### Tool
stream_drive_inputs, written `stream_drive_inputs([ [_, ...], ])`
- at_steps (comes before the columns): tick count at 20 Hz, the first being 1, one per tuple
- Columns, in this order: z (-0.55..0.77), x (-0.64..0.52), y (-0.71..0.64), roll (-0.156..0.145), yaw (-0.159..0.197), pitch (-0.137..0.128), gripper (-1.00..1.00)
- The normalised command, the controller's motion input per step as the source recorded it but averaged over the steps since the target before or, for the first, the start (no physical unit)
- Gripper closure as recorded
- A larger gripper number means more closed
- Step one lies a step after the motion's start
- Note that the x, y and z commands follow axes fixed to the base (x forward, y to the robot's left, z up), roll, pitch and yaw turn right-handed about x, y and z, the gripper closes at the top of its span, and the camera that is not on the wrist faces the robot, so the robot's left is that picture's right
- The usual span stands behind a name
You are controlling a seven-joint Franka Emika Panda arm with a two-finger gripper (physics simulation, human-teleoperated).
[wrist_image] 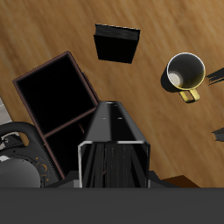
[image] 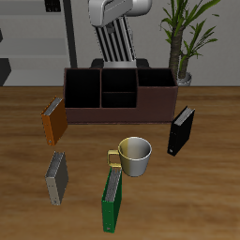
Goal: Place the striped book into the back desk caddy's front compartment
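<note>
The striped book (wrist_image: pixel 112 131) hangs end-on in my gripper (wrist_image: pixel 114 171), its black and pale stripes showing between the fingers, which are shut on it. Below it lies the back desk caddy (wrist_image: pixel 54 63), a dark brown box with black cells. In the exterior view my gripper (image: pixel 119 58) is just above the caddy (image: pixel 94 114), near its back edge. The front compartment (image: pixel 119 101) is the small cell at the front of the divided middle section. In the wrist view the held book covers much of the caddy, so I cannot tell which cell lies under it.
A pale mug (image: pixel 134 155) stands in front of the caddy. Around it stand an orange book (image: pixel 52 120), a plain grey book (image: pixel 57 176), a green book (image: pixel 112 195) and a black book (image: pixel 181 131). A potted plant (image: pixel 183 42) is at the back.
</note>
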Motion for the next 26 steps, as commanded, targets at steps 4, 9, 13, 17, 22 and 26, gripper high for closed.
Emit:
stream_drive_inputs([
  [4, -0.11, -0.09, 0.09, -0.02, 0.077, 0.044, 1.0],
  [9, -0.11, -0.13, 0.11, -0.011, 0.062, 0.044, 1.0],
  [13, -0.08, -0.08, 0.0, -0.022, 0.085, 0.027, 1.0],
  [17, -0.02, 0.01, -0.07, -0.047, 0.098, 0.023, 1.0],
  [22, -0.1, -0.03, -0.07, -0.034, 0.084, 0.052, 1.0],
  [26, -0.06, -0.04, -0.06, -0.036, 0.087, 0.022, 1.0],
])
